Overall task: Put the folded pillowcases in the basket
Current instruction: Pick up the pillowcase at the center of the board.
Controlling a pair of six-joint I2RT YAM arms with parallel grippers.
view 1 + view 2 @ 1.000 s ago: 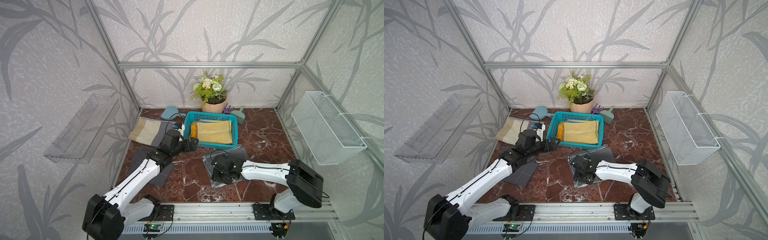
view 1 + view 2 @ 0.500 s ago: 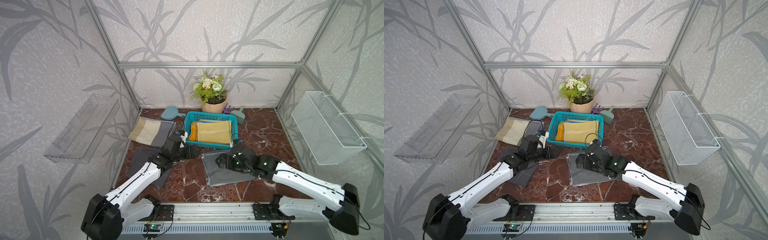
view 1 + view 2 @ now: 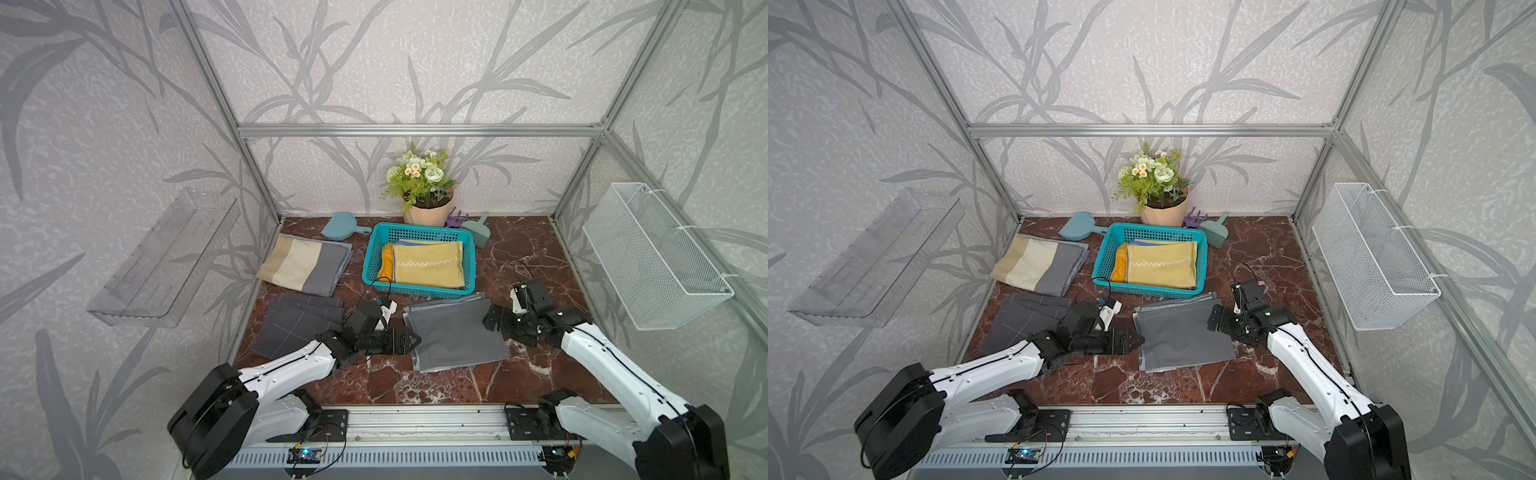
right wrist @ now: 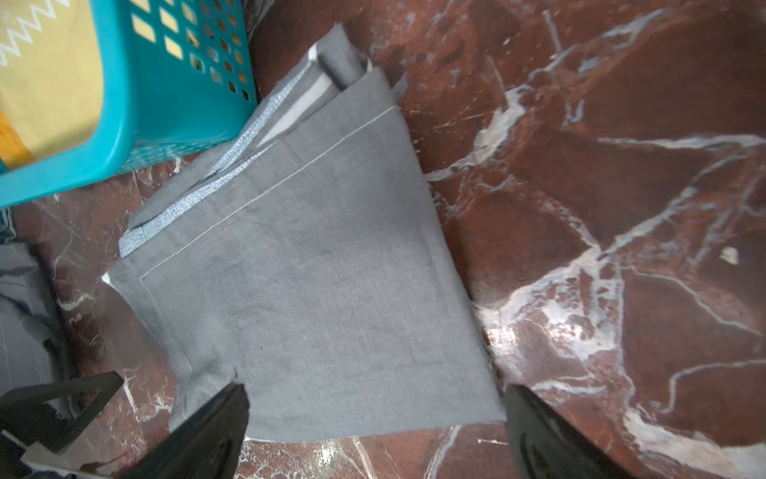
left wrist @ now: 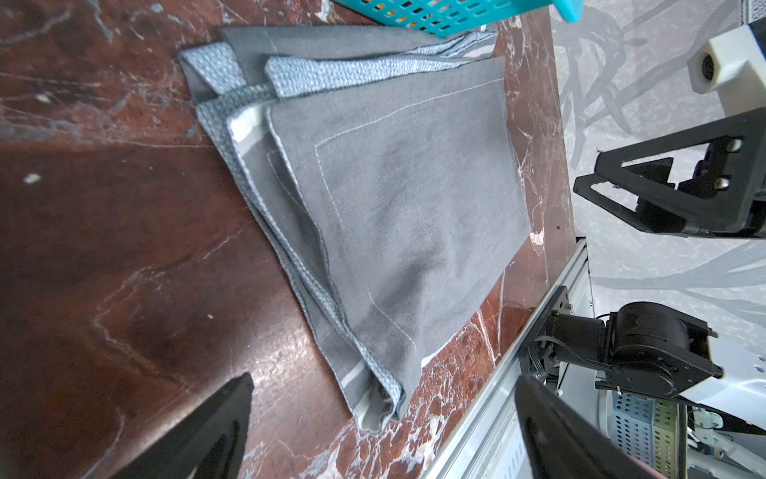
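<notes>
Left hand (image 3: 411, 341) and right hand (image 3: 489, 321), released, flank flat grey woven pillowcase (image 3: 455, 332) (folded rectangle).

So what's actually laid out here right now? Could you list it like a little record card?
Grey folded pillowcase: flat on the marble table, just in front of the basket, not in it
Basket: teal, already holding folded yellow cloth
Left fingers: open, at the pillowcase's left edge, gripping nothing
Right fingers: open, at its right edge, gripping nothing
Other cloths: striped beige-and-grey one and dark checked one, at the left
Task status: pillowcase not yet lifted
</notes>
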